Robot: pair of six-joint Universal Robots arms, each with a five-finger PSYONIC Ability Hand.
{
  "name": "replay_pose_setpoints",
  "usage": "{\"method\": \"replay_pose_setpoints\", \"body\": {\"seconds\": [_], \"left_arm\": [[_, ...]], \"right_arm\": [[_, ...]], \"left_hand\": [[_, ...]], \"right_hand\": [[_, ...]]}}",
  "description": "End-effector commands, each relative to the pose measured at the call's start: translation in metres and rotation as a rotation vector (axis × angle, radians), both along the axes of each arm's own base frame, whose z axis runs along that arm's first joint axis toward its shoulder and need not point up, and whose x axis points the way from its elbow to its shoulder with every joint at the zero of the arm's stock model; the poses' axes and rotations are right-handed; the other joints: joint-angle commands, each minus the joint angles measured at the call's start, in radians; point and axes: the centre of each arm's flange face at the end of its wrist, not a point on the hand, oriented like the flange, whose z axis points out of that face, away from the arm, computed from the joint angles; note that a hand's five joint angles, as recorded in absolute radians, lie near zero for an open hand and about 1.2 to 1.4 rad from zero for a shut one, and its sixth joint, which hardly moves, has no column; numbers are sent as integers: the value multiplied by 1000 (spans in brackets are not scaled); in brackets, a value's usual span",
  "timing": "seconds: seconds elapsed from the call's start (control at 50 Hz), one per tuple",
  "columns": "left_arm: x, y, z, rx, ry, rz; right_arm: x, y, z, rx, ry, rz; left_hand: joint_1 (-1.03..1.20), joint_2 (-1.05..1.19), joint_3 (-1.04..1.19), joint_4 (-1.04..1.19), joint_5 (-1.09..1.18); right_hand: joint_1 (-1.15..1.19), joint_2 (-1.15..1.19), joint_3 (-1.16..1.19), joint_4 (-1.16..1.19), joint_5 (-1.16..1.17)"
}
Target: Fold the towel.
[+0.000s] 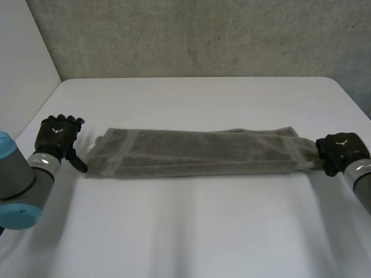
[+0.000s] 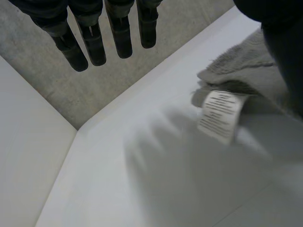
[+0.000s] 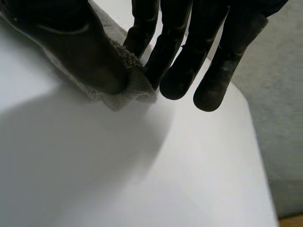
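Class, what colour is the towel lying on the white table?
Plain grey. The towel shows best in the head view.

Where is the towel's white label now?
In the left wrist view, the label sits at the left end of the towel, beside the left hand.

view: I see a white table [image 1: 191,231] with round far corners | behind table: rough grey wall [image 1: 197,35] with pale spots | left of table: plain white wall [image 1: 20,58], right up against it | right of table: more grey [image 3: 279,118], floor or wall, I can't tell | light: soft on the table
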Motion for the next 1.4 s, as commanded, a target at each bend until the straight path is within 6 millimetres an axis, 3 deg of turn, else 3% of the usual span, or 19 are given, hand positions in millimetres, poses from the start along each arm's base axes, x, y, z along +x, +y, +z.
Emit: {"method": "replay_pose_setpoints", "body": {"seconds": [0.02,0.16,0.26,0.34,0.38,0.42,0.44,0.48,0.54,0.6,0.64,0.78,0.8,0.82,0.88,1.0,1.12,1.22,1.4], "left_arm": [[-9,27,28,38,36,-27],[-16,54,95,14,223,-41],[-15,59,113,-19,273,-41],[-16,61,113,-19,273,-42],[-18,61,114,-23,273,-49],[-20,62,114,-23,274,-57],[-23,62,115,-24,273,-65],[-26,63,114,-27,274,-76],[-32,65,114,-25,273,-96],[-42,67,110,-13,273,-124],[-47,69,109,-8,273,-137],[-52,73,103,14,276,-151],[-53,72,100,23,274,-151],[-53,72,100,23,274,-151],[-56,74,94,43,271,-159],[-70,80,81,82,259,-199],[-90,91,70,95,252,-271],[-107,101,59,110,246,-325],[-133,129,20,180,84,-478]], "right_arm": [[-36,-9,22,-16,90,-67],[-41,-12,30,-7,94,-74],[-65,-42,68,-119,165,-122],[-61,-46,84,-134,226,-94],[-38,-43,93,-143,235,-33],[37,-23,112,-193,213,151],[38,-22,112,-193,213,152],[100,4,127,-253,170,280],[124,16,130,-268,147,315],[177,46,123,-279,114,424],[231,86,109,-279,96,553],[281,134,58,-202,116,707],[287,143,45,-174,119,735],[288,147,37,-151,119,743],[285,141,37,-132,91,718],[273,136,57,-116,17,666],[218,104,75,-71,-23,521],[171,102,58,28,-3,451],[132,108,30,42,-9,381]], "left_hand": [[-82,-71,-63,-76,-230],[-111,-100,-92,-105,-260],[-111,-100,-92,-105,-260],[-105,-95,-87,-99,-254],[-102,-92,-84,-96,-251],[-102,-92,-84,-96,-251],[-102,-92,-84,-96,-251],[-99,-89,-81,-93,-248],[-93,-83,-75,-87,-242],[-93,-83,-75,-87,-242],[-93,-83,-75,-87,-242],[-93,-83,-75,-87,-242],[-93,-83,-75,-87,-242],[-93,-83,-75,-87,-242],[-93,-83,-75,-87,-242],[-90,-80,-72,-84,-239],[-79,-68,-60,-73,-228],[-49,-39,-31,-43,-198],[103,114,122,109,-46]], "right_hand": [[80,110,67,62,73],[80,110,67,62,73],[80,110,67,62,73],[80,110,67,62,73],[80,110,67,62,73],[80,110,67,62,73],[80,110,67,62,73],[80,110,67,62,73],[80,110,67,62,73],[80,110,67,62,73],[80,110,67,62,73],[-54,-24,-67,-72,-61],[-531,-500,-543,-549,-538],[-940,-909,-952,-958,-947],[-1142,-1111,-1154,-1160,-1149],[-1142,-1111,-1154,-1160,-1149],[-1142,-1111,-1154,-1160,-1149],[-1142,-1111,-1154,-1160,-1149],[-1142,-1111,-1154,-1160,-1149]]}}
